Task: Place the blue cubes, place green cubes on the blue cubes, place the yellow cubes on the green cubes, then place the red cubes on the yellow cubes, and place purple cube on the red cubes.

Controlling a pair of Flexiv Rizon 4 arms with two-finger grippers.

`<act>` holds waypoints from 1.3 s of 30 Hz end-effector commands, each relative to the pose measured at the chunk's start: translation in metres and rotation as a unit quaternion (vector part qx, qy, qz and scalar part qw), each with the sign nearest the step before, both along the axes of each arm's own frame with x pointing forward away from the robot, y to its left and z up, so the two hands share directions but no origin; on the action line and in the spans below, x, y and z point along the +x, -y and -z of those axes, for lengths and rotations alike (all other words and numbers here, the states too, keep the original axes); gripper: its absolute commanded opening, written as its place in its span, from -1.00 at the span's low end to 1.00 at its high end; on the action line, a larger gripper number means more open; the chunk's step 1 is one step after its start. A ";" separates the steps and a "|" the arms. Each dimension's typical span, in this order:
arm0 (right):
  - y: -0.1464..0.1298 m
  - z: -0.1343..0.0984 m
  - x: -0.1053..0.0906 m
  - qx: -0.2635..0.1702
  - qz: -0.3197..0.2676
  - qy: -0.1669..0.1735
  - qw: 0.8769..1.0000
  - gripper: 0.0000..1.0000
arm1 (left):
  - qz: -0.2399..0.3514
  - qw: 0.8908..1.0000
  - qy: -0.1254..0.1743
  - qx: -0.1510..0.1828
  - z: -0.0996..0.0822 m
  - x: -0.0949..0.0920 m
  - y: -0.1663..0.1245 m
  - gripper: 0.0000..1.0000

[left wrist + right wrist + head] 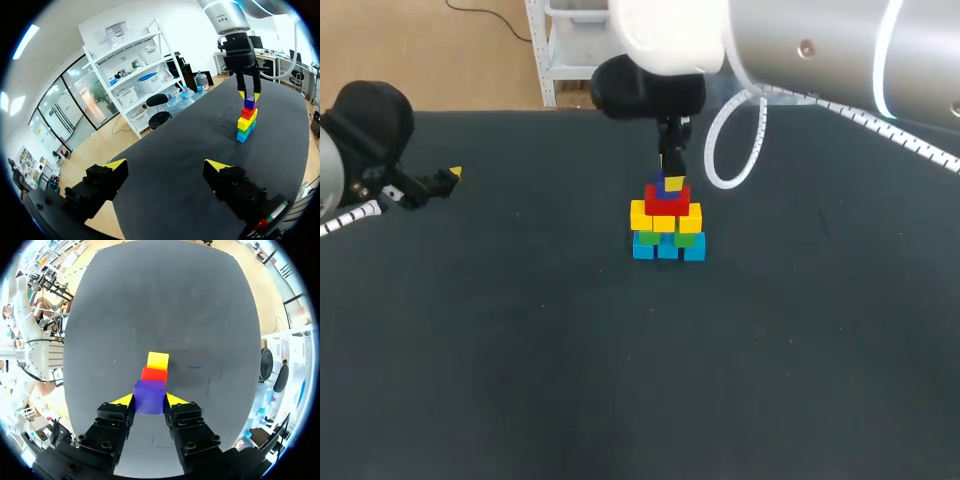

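The stack stands near the middle of the tabletop (520, 350), somewhat toward its far edge. A row of 3 blue cubes (667, 248) lies at the bottom, with the green cubes (686, 240) on them, then the yellow cubes (640, 213) and the red cubes (667, 200). The purple cube (149, 396) tops the red cubes, gripped from 2 sides by the fingers of the right end effector (149, 400), which hangs straight above the stack. The left end effector (167, 165) is near the tabletop's left edge, well apart from the stack, its fingers spread wide with nothing between them.
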State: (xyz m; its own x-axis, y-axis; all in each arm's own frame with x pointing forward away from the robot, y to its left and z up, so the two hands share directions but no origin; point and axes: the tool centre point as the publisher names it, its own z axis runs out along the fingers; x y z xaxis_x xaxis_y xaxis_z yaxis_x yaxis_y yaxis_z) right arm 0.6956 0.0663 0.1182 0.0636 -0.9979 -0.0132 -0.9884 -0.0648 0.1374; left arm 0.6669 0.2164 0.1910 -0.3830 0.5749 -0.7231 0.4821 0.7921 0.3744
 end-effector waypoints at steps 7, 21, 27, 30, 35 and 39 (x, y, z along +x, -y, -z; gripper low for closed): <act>0.002 0.003 -0.001 0.004 0.001 -0.002 1.000 1.00 | 0.000 1.000 0.001 -0.001 0.001 0.001 0.000 1.00; 0.004 -0.004 -0.005 0.013 0.005 0.003 1.000 1.00 | 0.000 1.000 0.001 -0.001 0.001 0.001 0.000 1.00; -0.001 -0.026 -0.018 0.023 -0.012 0.032 0.999 1.00 | 0.000 1.000 0.001 -0.001 0.001 0.001 0.000 1.00; -0.006 -0.048 -0.031 0.026 -0.038 0.064 0.997 1.00 | 0.000 1.000 0.001 -0.001 0.001 0.001 0.000 1.00; 0.004 -0.084 -0.058 0.019 -0.051 0.125 0.991 1.00 | 0.000 1.000 0.001 -0.001 0.001 0.001 0.000 1.00; 0.023 -0.102 -0.078 0.020 -0.035 0.158 0.987 1.00 | 0.000 1.000 0.001 -0.001 0.001 0.001 0.000 1.00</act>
State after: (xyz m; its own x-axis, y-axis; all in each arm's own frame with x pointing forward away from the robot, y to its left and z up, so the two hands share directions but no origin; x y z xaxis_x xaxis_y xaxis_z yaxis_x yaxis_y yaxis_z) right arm 0.6679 0.0671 0.2105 0.1420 -0.9898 0.0081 -0.9892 -0.1416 0.0390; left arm 0.6669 0.2164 0.1910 -0.3830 0.5749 -0.7231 0.4821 0.7921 0.3744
